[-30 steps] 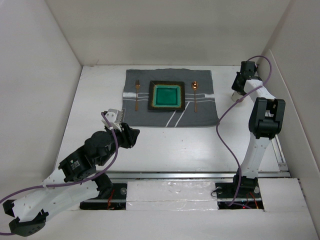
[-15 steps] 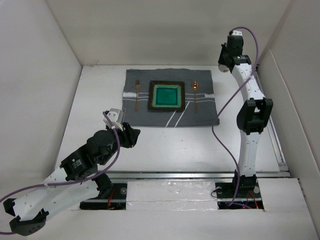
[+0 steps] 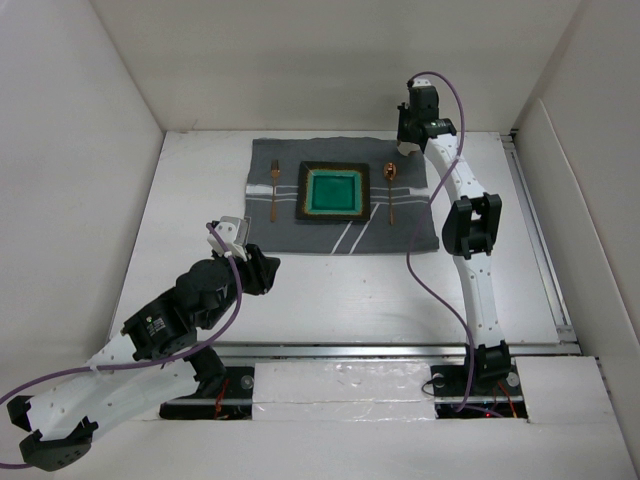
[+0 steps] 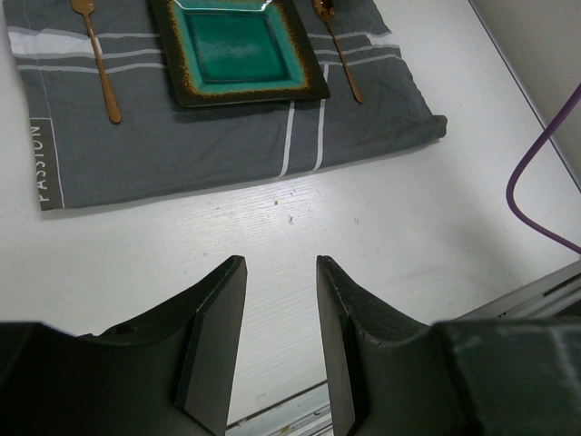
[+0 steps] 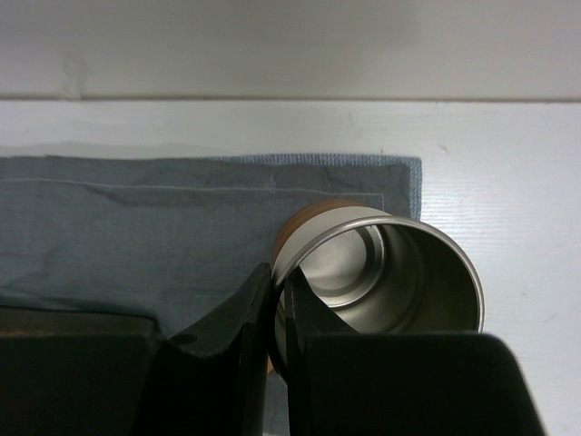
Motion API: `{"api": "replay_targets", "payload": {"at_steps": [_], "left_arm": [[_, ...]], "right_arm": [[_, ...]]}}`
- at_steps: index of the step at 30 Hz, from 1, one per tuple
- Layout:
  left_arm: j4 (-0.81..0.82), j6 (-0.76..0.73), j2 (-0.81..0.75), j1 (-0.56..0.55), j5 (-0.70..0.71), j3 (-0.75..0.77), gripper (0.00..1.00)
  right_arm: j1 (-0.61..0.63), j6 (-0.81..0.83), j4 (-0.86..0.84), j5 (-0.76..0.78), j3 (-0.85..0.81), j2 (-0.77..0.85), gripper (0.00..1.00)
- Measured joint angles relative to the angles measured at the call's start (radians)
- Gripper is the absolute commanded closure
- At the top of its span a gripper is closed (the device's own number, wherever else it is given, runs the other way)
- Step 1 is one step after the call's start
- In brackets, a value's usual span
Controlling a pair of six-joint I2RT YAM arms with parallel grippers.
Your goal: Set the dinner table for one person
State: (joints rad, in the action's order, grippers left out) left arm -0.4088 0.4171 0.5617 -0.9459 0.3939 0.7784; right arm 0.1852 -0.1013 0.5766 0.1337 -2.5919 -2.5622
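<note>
White walls enclose the tabletop (image 3: pixel 330 290), which spans the whole floor of the cell, with a metal rail (image 3: pixel 350 350) at its near edge. Since the earlier frame the right gripper (image 5: pixel 277 283) has swung from the right side to the far right corner of the grey mat (image 3: pixel 415 225); the left gripper (image 4: pixel 280 272) has not moved.

Right gripper: narrow, pinching the rim of a metal cup (image 5: pixel 408 282) above that corner.

Left gripper: half spread, empty, above bare tabletop near the mat.

On the mat lie a plate (image 3: pixel 333 191), fork (image 3: pixel 274 190) and spoon (image 3: pixel 391 192).
</note>
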Motion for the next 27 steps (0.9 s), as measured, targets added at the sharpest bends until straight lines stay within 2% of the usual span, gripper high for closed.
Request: {"api": "replay_targets", "payload": {"at_steps": [10,16,25,27], "left_arm": [[0.000,0.000,-0.003,0.000,0.000,0.000,0.66],[0.000,0.000,-0.003,0.000,0.001,0.000,0.66],[0.000,0.000,-0.003,0.000,0.004,0.000,0.66],[0.000,0.000,-0.003,0.000,0.004,0.000,0.66]], "right_arm": [[0.000,0.004,0.005,0.001,-0.003,-0.047,1.00],[0.000,0.005,0.007,0.001,-0.012,-0.056,0.92],[0.000,0.004,-0.001,0.000,-0.012,-0.057,0.69],[0.000,0.005,-0.003,-0.001,-0.012,-0.057,0.67]]}}
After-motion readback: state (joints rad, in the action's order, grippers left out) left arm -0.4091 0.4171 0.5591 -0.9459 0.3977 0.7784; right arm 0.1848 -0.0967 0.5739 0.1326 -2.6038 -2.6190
